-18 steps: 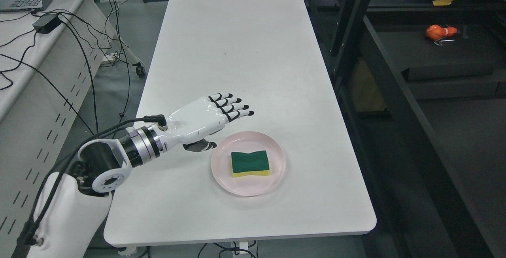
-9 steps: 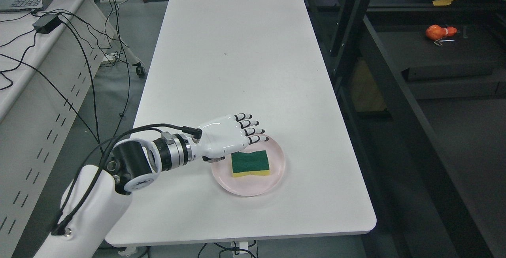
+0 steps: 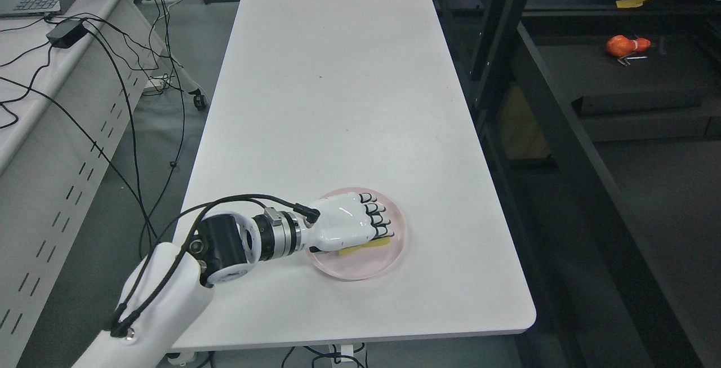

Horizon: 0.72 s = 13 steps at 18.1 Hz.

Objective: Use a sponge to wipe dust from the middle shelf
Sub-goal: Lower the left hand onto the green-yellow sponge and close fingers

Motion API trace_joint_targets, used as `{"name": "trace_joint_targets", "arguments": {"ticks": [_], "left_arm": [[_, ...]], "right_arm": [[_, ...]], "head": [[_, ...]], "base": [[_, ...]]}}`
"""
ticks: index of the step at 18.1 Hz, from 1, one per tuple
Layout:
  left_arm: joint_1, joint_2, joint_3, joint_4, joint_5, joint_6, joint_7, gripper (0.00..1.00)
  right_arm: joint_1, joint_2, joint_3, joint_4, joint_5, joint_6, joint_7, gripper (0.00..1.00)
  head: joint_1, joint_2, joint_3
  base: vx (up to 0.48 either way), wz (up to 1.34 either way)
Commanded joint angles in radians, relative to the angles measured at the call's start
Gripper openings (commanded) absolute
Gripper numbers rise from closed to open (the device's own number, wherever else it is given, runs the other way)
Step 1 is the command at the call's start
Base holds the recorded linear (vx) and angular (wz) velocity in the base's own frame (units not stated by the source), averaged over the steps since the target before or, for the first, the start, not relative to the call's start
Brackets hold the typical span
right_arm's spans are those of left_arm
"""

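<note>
Half a second ago hovered with fingers stretched over the far-left rim of the plate, green top of the sponge fully exposed; now lowered onto it, the left hand lying palm-down with fingers curled over the sponge, apparently clamped on it. Only a thin yellow strip of foam peeking out beneath the knuckles on the near side; green scouring face entirely covered. Under the hand, a round, shallow, pale pink plate with a smooth glossy rim, showing as a crescent beyond the fingertips and toward the near edge. Hand shell glossy white plastic, finger joints outlined in black, metallic ring at the wrist, black cable looping back along the white forearm toward lower left. Beneath everything, the bench: matte white, rectangular, rounded corners, bare apart from a tiny dark speck far ahead of the hand. Off to the right of the hand, a dark metal shelf frame with flat black boards, carrying a small orange object far ahead and right. Right hand not visible.
</note>
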Motion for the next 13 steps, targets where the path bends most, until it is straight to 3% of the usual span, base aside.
{"name": "trace_joint_targets", "arguments": {"ticks": [1, 8, 13], "left_arm": [[0.006, -0.030, -0.039, 0.034, -0.008, -0.027, -0.011, 0.70], [0.026, -0.033, 0.092, 0.031, 0.027, -0.081, -0.013, 0.41], [0.088, -0.033, 0.191, 0.031, 0.133, -0.084, -0.013, 0.26]], "right_arm": [[-0.001, -0.017, 0.000, -0.017, 0.000, 0.000, -0.001, 1.00], [0.001, -0.017, 0.001, -0.017, 0.000, 0.000, -0.001, 1.00], [0.001, -0.017, 0.000, -0.017, 0.000, 0.000, -0.001, 1.00]], "head": [[0.0000, 0.000, 0.000], [0.0000, 0.000, 0.000], [0.0000, 0.000, 0.000]], "base": [[0.000, 0.00], [0.000, 0.00], [0.000, 0.00]]}}
